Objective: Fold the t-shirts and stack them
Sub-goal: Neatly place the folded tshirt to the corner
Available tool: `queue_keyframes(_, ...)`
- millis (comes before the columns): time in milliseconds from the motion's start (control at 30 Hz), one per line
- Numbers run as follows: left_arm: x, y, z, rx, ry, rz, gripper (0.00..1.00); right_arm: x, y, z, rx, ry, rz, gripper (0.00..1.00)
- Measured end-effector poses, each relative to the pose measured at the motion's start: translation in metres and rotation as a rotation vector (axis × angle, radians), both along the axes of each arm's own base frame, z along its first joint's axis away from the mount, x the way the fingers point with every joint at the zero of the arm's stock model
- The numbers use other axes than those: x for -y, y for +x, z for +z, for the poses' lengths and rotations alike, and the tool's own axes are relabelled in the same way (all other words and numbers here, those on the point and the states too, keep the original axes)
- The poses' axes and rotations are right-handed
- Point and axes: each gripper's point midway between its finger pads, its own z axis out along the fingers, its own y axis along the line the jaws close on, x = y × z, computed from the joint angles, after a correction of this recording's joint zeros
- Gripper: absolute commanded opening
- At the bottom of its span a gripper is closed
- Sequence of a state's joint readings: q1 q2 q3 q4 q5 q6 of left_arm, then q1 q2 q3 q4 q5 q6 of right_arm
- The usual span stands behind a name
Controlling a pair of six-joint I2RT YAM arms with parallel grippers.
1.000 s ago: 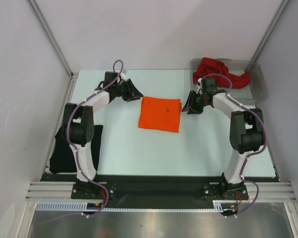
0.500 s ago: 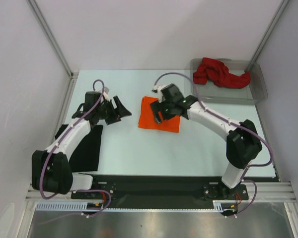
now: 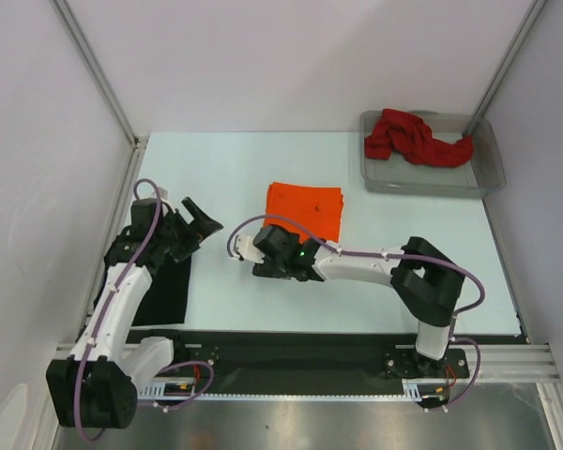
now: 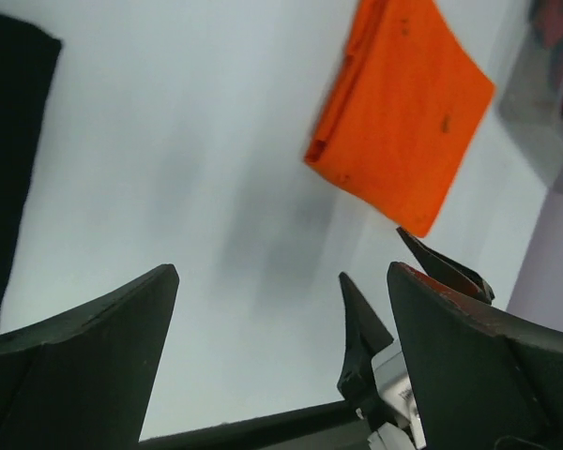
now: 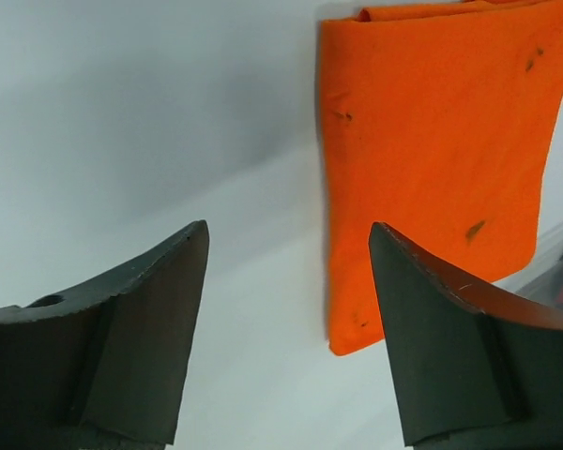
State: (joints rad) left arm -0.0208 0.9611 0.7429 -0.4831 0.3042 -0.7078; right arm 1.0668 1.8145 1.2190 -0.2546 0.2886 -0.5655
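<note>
Left gripper (image 4: 283,272): jaws are spread wide and nothing is held between them; it is raised over the left side of the table (image 3: 375,178), beside the far edge of the black t-shirt.

Right gripper (image 5: 289,230): jaws are parted, with bare table and a corner of the orange t-shirt seen between them; it is reached across to the middle of the table, at the near-left corner of the orange t-shirt. It does not touch the cloth.

Orange t-shirt (image 3: 305,206): folded into a neat rectangle and laid flat at the middle of the table; a few small dark specks are seen on its top face.

Black t-shirt (image 3: 161,289): laid flat at the near left of the table, partly covered by the left arm.

Dark red t-shirt (image 3: 413,139): left crumpled in a heap inside the tray, unfolded.

Tray (image 3: 488,173): clear grey plastic, set at the far right corner of the table, well apart from both grippers.
</note>
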Motion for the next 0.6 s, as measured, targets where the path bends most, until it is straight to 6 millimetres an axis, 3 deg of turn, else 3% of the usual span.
queue_keyframes(233,-0.037,0.004,-0.020,-0.181,0.083,0.136,1.00,0.006,0.017,-0.030,0.063,-0.133,0.040,0.55)
queue_keyframes(367,-0.043,-0.001,-0.023,-0.208,0.084,0.161,1.00,0.003,0.023,-0.046,0.062,-0.163,0.042,0.49)
queue_keyframes(600,-0.049,-0.007,-0.035,-0.264,0.042,0.195,1.00,-0.007,0.046,-0.048,0.112,-0.153,0.019,0.40)
